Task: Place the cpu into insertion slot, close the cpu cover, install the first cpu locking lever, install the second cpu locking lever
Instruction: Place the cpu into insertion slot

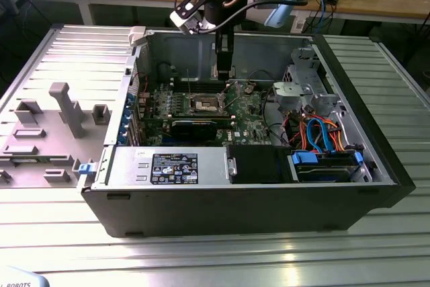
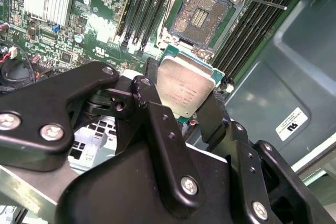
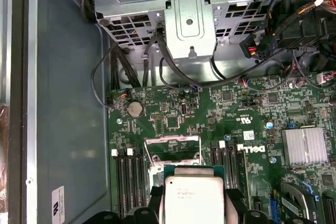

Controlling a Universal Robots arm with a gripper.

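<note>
My pincer (image 2: 182, 95) pinches the cpu (image 2: 186, 83) by two opposite edges. I see the chip hanging clear above the bare insertion slot (image 2: 199, 15), not touching it.

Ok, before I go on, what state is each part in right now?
cpu: gripped in the tool, above the motherboard, not seated.
tool: shut on the cpu.
insertion slot: empty, uncovered.
cpu cover: swung open.
locking lever: unlatched, sticking out free.
computer case: side open.
</note>
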